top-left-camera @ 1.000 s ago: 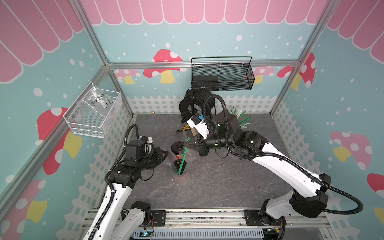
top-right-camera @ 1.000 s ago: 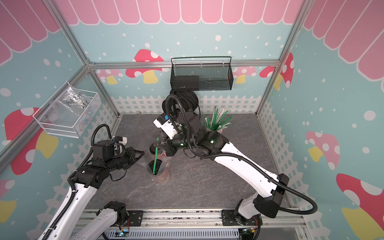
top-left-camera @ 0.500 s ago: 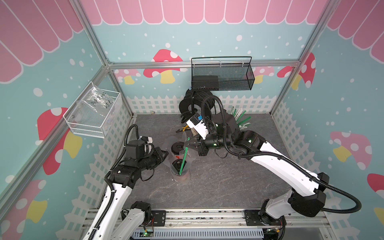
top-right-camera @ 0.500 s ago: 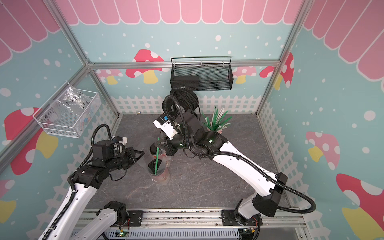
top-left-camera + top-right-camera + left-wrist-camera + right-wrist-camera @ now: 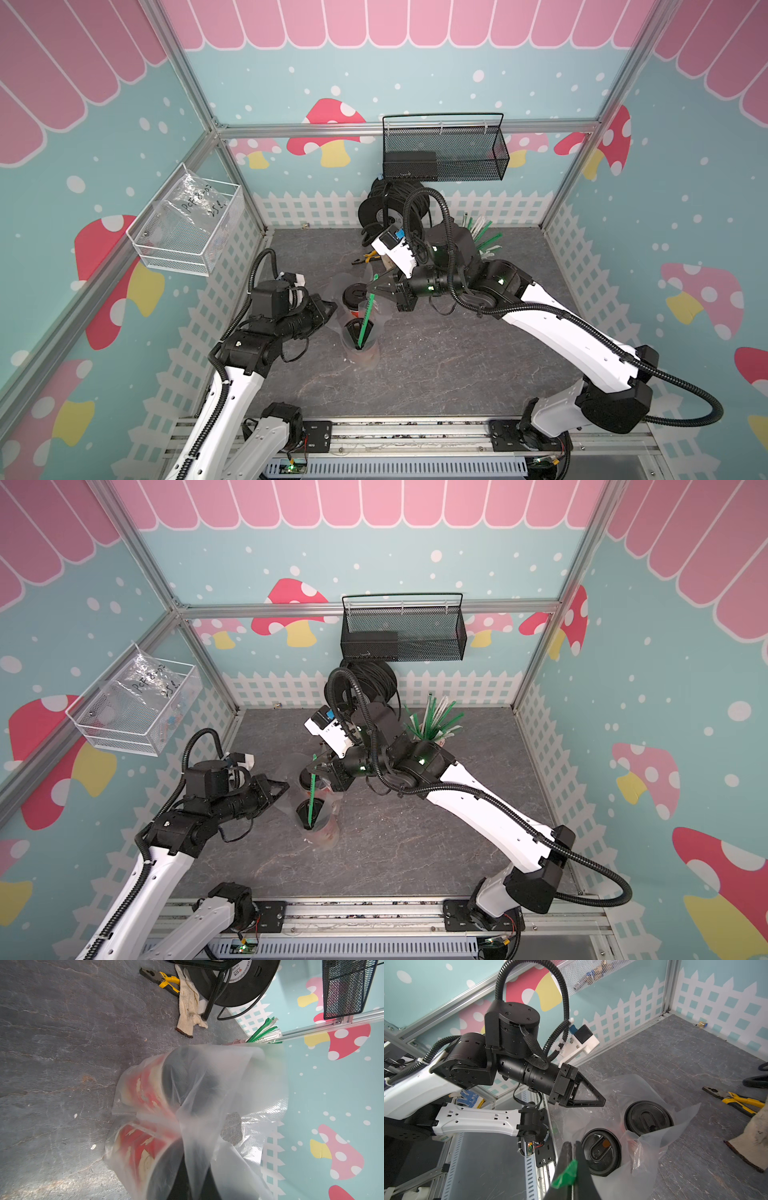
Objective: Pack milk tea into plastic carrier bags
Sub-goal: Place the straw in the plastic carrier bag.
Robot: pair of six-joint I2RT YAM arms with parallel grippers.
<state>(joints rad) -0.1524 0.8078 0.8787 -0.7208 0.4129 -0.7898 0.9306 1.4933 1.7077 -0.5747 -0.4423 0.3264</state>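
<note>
- The two milk tea cups (image 5: 356, 296) stand upright side by side on the grey table (image 5: 436, 374), just left of centre in both top views. One is higher in the frame and the lower cup (image 5: 353, 329) is just beneath it.
- The carrier bag (image 5: 376, 326) is drawn up around them. In the left wrist view both red cup walls show through its cloudy film.
- The left gripper (image 5: 332, 308) reaches in from the left of the frame, its jaws together and pinching a gathered edge of the bag.
- The right gripper (image 5: 370, 289) comes in from the right, its jaws clamped on a green straw (image 5: 365, 318) near the upper end.
- The straw slants down into the bag's open mouth and ends over the lower cup. Whether it touches the lid I cannot tell.
- Yellow-handled pliers (image 5: 164, 980) and a work glove (image 5: 189, 1007) lie beside the cable reel (image 5: 382, 208), top-centre of the table.
- A pink cup of straws (image 5: 432, 721) stands right of the reel, well apart from the bag.
</note>
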